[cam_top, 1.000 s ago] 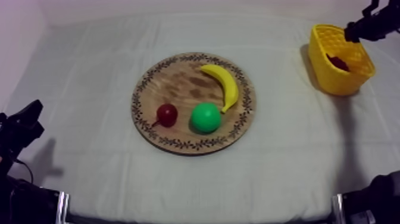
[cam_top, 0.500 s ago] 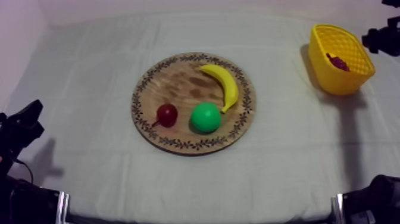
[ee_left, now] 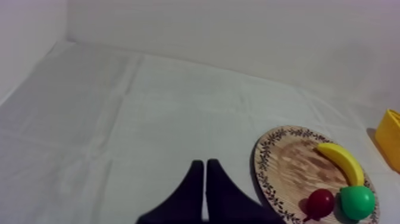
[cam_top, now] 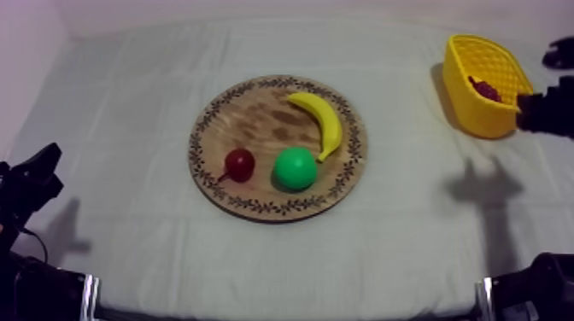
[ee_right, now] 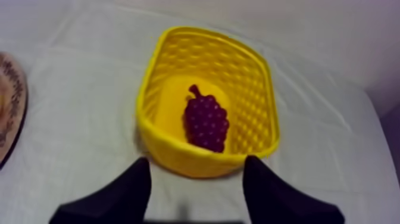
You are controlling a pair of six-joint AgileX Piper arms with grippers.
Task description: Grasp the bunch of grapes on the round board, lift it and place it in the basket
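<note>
The dark purple bunch of grapes (ee_right: 206, 122) lies inside the yellow basket (ee_right: 178, 156), also seen at the table's far right as grapes (cam_top: 485, 88) in the basket (cam_top: 478, 119). My right gripper (ee_right: 196, 162) is open and holds nothing, with its fingers (ee_right: 128, 193) just short of the basket's near wall. In the top view the right gripper (cam_top: 547, 113) hangs by the basket's right side. The round wooden board (cam_top: 256, 119) sits mid-table. My left gripper (ee_left: 205, 173) is shut on nothing, low at the table's left (cam_top: 36, 175).
On the board lie a banana (cam_top: 320, 119), a round green fruit (cam_top: 295, 167) and a small red fruit (cam_top: 239, 164). From the left wrist, the board (ee_left: 286, 173) with its fruit is near and the basket's edge (ee_left: 390, 137) lies beyond it.
My right arm has drawn back from above the basket toward the near right side. The grapes stay in the basket. The left arm has not moved.
</note>
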